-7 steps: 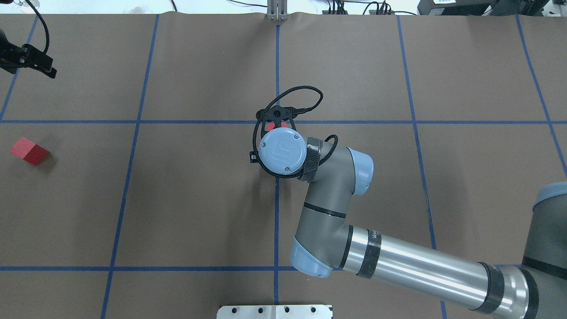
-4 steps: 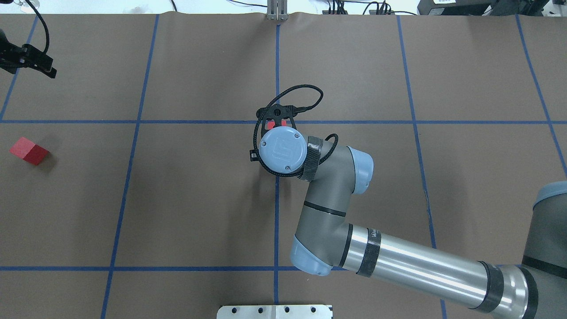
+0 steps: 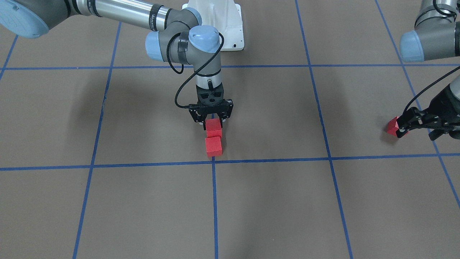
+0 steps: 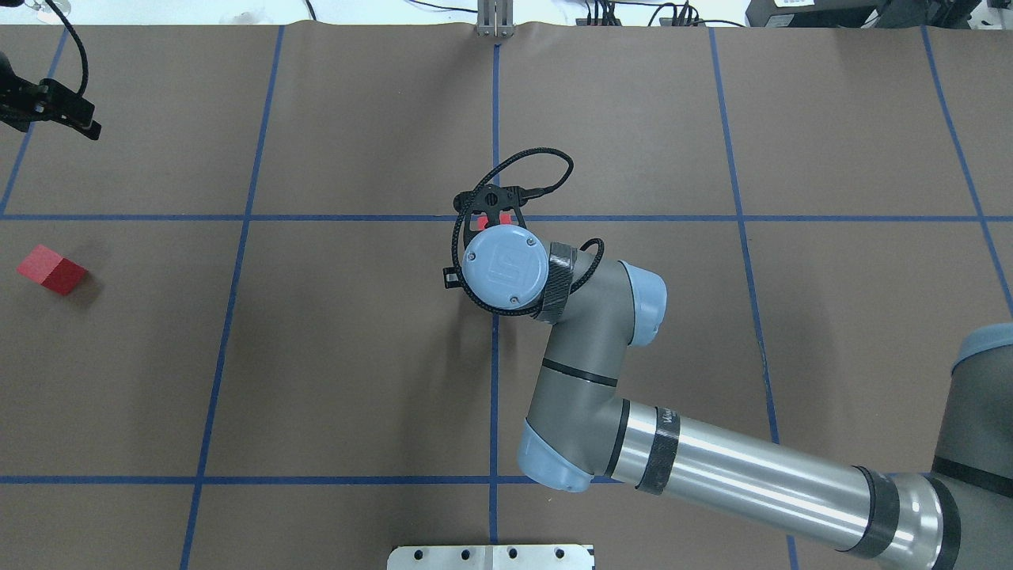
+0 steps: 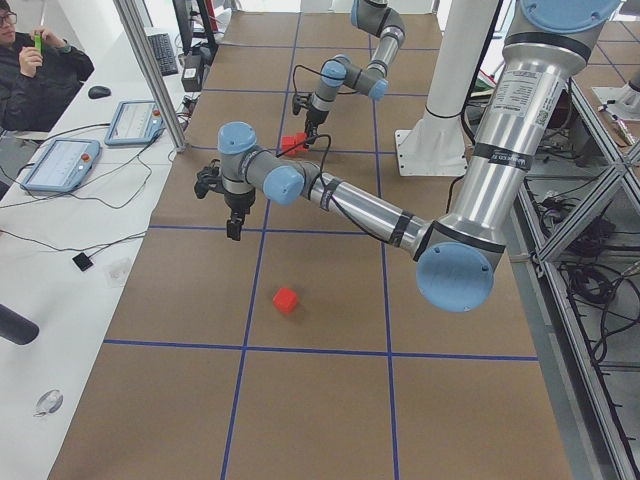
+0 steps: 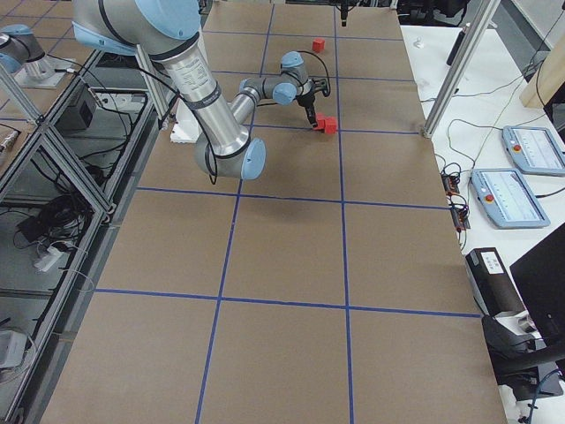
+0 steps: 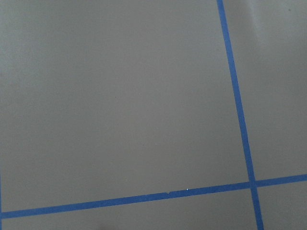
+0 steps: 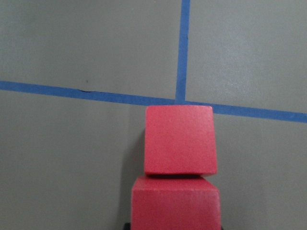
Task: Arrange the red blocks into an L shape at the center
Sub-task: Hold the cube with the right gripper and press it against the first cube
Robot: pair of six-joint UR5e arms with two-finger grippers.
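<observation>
The wide brown paper table cover (image 4: 356, 356) is marked with blue tape lines. The middle crossing of the blue tape (image 3: 214, 162) is the spot where the L is to be made. The big grey and silver right arm (image 4: 712, 467) is stretched out to that crossing. Its black right gripper (image 3: 212, 121) is pointed straight down, just on the robot's side of the crossing, and it seems to be closed on one small red cube (image 3: 213, 126). This cube is held low, touching a second small red cube (image 3: 213, 146) that is set right beside the crossing, so a straight row of two is made. That row is likely meant as one side of the L. The black left gripper (image 4: 79, 123) is seen far from the crossing, and its jaws are wide apart. The third small red cube (image 4: 51, 269) is found far from the crossing, on the robot's left side, near that gripper. It is probably to be fetched next to make the turn of the L.
</observation>
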